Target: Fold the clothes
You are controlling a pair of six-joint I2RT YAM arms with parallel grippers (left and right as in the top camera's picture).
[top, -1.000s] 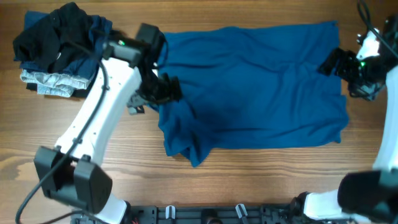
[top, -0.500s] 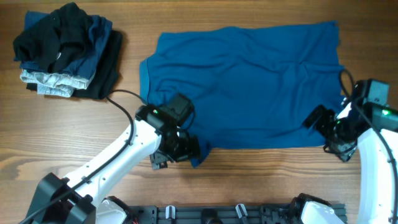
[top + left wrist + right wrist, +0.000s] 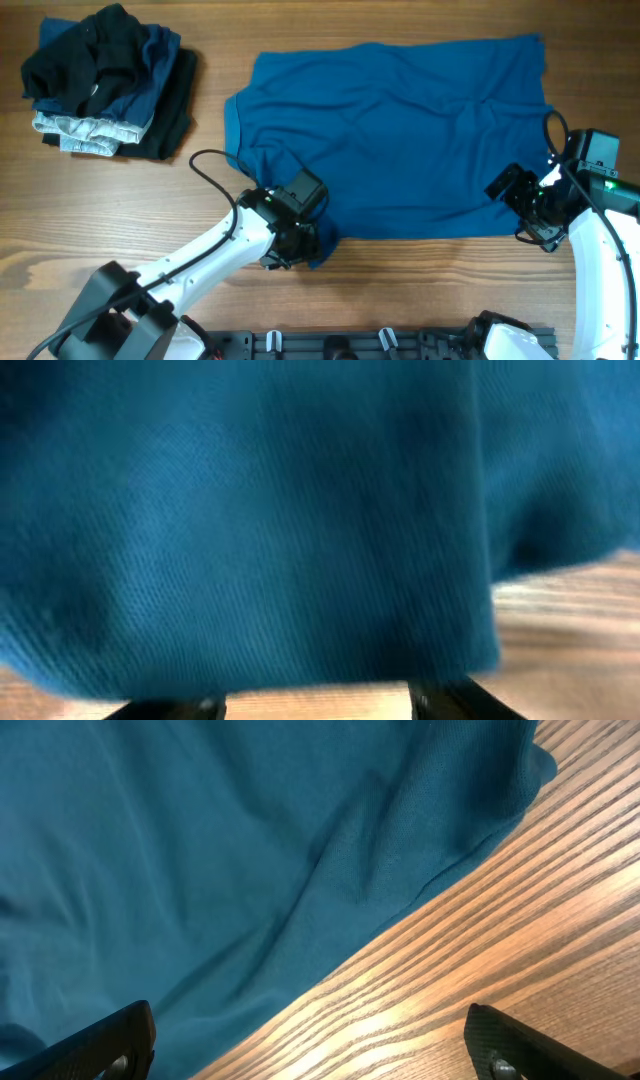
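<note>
A blue shirt (image 3: 400,130) lies spread flat on the wooden table. My left gripper (image 3: 292,245) is open at its near left corner; in the left wrist view the blue cloth (image 3: 250,520) fills the frame just past the fingertips (image 3: 318,705), with bare wood between them. My right gripper (image 3: 530,215) is open at the shirt's near right corner. In the right wrist view its fingertips (image 3: 310,1050) straddle the shirt's edge (image 3: 200,870) and bare wood, holding nothing.
A pile of dark and patterned clothes (image 3: 100,80) sits at the far left corner of the table (image 3: 420,280). Cables trail from both arms. A black rail (image 3: 340,345) runs along the table's near edge.
Both arms came from level with the shirt's middle to its near edge. The shirt's left part now lies flatter. In the last half second the left gripper shifted slightly right.
</note>
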